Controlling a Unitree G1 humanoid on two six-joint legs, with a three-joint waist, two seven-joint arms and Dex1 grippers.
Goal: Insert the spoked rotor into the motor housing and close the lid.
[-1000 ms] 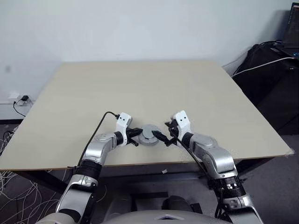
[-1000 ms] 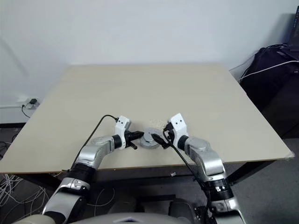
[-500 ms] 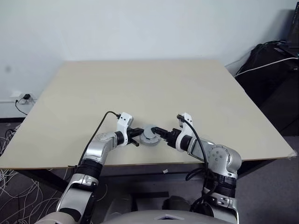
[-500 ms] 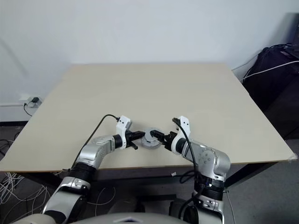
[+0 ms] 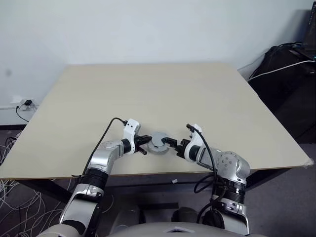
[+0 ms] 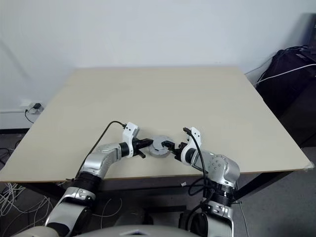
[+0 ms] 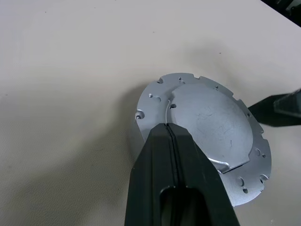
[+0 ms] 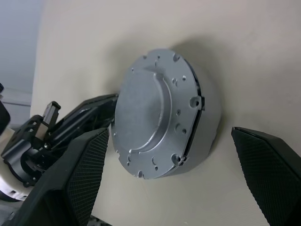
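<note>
The motor housing (image 5: 159, 143), lid (image 8: 148, 110) already on top, is seen near the worktop (image 5: 148, 94) front edge. Left claw (image 7: 168, 129), pressed together, is laid on the lid. Right claw (image 8: 171, 162), spread wide, is placed astride the housing w/o contact.

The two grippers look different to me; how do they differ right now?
The left gripper has its fingers pressed shut, tips on the silver lid; the right gripper is spread wide, fingers either side of the motor housing. The left comes from the assembly's left, the right from its right. Both have black fingers and sit low by the same assembly.
</note>
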